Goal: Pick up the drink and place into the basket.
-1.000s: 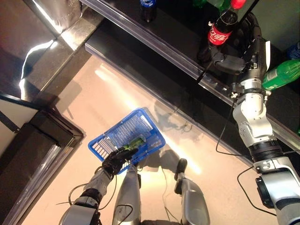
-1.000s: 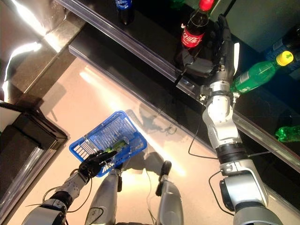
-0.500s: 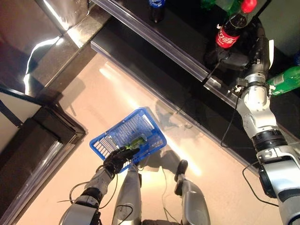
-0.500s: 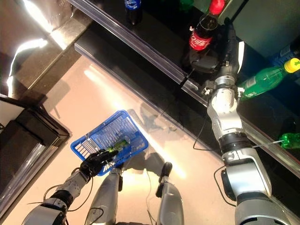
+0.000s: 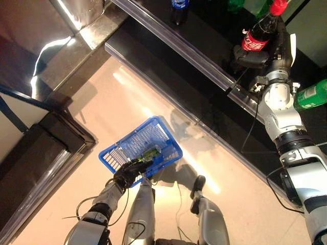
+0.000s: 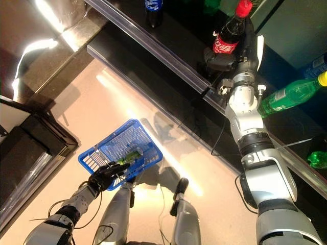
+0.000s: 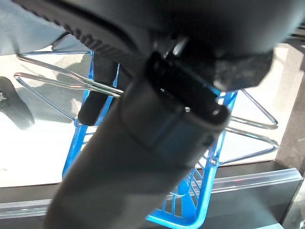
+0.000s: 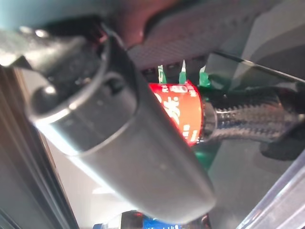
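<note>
A cola bottle (image 5: 258, 38) with a red cap and red label stands tilted on the dark shelf (image 5: 204, 35) at the upper right. My right hand (image 5: 273, 56) is open around it, thumb across its lower front and fingers behind. The right wrist view shows the red label (image 8: 183, 112) between thumb and fingers. My left hand (image 5: 130, 171) is shut on the thin wire handles (image 7: 62, 83) of the blue basket (image 5: 166, 135), which hangs low at the left above the floor. A green drink (image 5: 149, 153) lies in the basket.
A dark bottle with a blue label (image 5: 179, 5) stands further left on the shelf. Green bottles (image 6: 286, 94) lie to the right of my right arm. A clear rail (image 5: 168, 38) runs along the shelf's front edge. A dark cabinet (image 5: 36, 168) stands at the left.
The whole picture has shifted, so the camera has moved. My right hand stays round the cola bottle. The blue basket hangs as before.
</note>
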{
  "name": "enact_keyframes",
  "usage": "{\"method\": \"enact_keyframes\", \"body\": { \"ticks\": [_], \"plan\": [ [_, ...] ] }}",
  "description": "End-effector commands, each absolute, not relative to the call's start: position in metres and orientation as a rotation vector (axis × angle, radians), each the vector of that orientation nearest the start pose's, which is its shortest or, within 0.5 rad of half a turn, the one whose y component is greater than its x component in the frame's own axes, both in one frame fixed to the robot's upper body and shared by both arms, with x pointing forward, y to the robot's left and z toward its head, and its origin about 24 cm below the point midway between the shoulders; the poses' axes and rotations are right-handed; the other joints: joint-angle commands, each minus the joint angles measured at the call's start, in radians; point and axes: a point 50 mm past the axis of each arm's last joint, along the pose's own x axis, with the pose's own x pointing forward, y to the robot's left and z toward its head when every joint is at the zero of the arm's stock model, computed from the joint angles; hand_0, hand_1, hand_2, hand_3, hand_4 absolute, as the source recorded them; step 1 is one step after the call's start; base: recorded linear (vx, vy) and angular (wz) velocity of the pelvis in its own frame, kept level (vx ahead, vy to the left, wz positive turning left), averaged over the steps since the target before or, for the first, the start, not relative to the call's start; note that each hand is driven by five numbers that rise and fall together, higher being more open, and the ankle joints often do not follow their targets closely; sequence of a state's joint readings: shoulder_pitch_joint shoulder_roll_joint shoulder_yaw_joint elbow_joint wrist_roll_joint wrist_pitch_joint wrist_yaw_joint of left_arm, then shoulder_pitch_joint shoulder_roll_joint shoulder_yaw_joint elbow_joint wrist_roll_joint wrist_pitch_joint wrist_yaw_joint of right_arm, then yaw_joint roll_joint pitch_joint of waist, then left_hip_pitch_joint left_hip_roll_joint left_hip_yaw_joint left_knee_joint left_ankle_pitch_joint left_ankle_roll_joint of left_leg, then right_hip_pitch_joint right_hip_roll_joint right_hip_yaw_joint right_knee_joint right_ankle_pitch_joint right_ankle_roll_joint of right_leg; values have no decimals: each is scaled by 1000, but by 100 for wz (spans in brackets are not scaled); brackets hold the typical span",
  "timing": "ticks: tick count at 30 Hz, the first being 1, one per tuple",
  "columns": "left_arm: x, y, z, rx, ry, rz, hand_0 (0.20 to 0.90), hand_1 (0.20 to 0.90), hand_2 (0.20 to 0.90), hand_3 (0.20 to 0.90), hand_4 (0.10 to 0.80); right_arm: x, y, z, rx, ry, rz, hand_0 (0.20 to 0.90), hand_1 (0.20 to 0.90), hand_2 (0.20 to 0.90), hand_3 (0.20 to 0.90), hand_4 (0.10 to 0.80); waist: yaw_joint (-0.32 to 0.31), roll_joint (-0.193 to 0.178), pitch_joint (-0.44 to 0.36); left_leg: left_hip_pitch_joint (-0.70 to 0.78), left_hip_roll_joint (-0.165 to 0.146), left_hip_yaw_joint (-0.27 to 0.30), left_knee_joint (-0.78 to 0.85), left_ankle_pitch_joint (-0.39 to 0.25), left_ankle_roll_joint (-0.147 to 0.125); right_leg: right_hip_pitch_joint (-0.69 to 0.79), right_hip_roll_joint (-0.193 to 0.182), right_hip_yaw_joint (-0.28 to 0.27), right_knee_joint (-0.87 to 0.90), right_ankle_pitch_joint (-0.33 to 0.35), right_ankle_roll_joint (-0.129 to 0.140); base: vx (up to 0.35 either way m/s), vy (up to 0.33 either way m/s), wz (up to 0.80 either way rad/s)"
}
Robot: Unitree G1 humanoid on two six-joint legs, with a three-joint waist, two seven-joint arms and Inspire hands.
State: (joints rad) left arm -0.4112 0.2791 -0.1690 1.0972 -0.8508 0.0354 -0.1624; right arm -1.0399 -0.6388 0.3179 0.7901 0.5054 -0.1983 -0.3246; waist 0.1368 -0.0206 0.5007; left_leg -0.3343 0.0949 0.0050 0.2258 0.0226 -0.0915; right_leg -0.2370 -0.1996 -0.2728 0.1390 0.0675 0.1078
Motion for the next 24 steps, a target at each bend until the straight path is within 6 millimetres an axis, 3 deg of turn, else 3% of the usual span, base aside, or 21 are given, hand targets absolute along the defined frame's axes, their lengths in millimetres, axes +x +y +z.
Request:
{"method": "enact_keyframes", "body": {
  "ticks": [1, 7, 8, 9, 24],
  "plan": [
    [226, 240, -98, -355, 801, 139, 300, 300, 300, 200, 100, 378, -253, 323, -243, -652, -346, 900, 900, 900, 900, 800, 32, -4, -52, 53, -77, 23, -58, -35, 72, -15, -11, 7, 65, -35, 46, -1, 5, 4],
    [227, 241, -97, -354, 796, 137, 300, 300, 300, 200, 100, 381, -256, 326, -258, -623, -377, 900, 900, 900, 900, 800, 41, -1, -51, 55, -79, 21, -64, -33, 72, -14, -14, -1, 61, -33, 48, -8, 5, 3],
    [227, 241, -97, -354, 796, 138, 300, 300, 300, 200, 100, 381, -256, 327, -260, -621, -388, 731, 731, 731, 702, 602, 42, -1, -51, 55, -79, 21, -65, -33, 72, -14, -14, -2, 62, -33, 48, -11, 9, 6],
    [227, 241, -97, -353, 794, 136, 300, 300, 300, 200, 100, 382, -258, 326, -256, -616, -396, 300, 300, 300, 200, 100, 43, -1, -51, 54, -80, 20, -63, -33, 73, -17, -15, -1, 65, -32, 48, -13, 7, 5],
    [229, 239, -97, -355, 790, 129, 300, 300, 300, 200, 100, 384, -260, 320, -231, -588, -430, 300, 300, 300, 200, 100, 44, 6, -48, 54, -83, 22, -70, -31, 77, -25, -17, -2, 75, -33, 48, -1, 0, 0]
  ]
}}
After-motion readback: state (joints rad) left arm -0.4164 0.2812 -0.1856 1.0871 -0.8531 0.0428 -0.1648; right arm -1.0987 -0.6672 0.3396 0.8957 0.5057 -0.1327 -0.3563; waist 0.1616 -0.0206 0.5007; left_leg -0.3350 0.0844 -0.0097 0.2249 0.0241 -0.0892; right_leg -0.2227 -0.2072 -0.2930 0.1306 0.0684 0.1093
